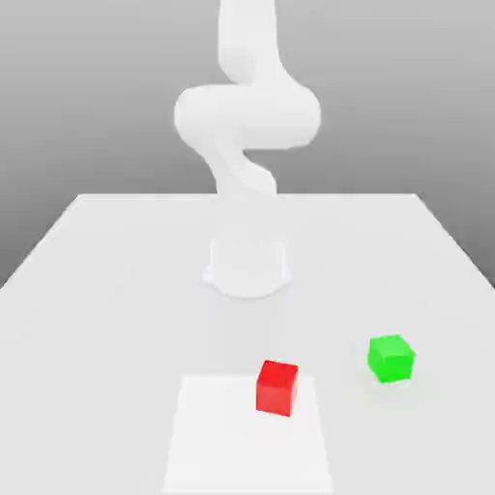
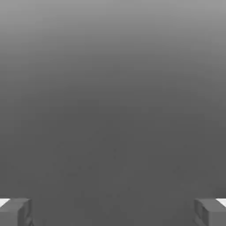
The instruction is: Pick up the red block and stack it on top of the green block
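You are at the approach step: the gripper has its fingers spread wide, nothing between them. Next, bring them astride the red block, well apart from the green block.

Bare table surrounds the red block and green block, which sit apart, nothing above either

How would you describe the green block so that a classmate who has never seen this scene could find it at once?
Start at the white table with the robot's round base at its middle. Come toward the near edge, where two small cubes sit apart. The green block is the one toward the exterior view's right, on bare table, while the red block rests on a paler square patch.
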{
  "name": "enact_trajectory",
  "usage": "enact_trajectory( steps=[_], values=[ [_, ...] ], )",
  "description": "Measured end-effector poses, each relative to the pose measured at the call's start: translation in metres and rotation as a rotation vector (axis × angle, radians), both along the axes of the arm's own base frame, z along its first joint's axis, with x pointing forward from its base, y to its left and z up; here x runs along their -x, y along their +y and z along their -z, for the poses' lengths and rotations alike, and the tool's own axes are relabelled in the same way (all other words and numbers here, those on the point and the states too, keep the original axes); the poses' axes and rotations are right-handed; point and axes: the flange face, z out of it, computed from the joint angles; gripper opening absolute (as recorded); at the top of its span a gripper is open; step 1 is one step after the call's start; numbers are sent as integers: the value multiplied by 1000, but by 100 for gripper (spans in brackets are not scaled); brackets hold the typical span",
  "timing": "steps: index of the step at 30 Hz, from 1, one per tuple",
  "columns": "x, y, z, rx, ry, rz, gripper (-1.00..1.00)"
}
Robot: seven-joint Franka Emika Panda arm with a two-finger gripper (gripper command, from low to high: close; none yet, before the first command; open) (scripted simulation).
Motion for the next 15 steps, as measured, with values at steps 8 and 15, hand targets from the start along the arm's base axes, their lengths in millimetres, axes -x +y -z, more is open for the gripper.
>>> enact_trajectory(
  steps=[8, 15],
  values=[
    [-55, 15, 171, 170, 234, -367, 0],
    [-45, 36, 315, 311, 416, -711, 0]
  ],
)
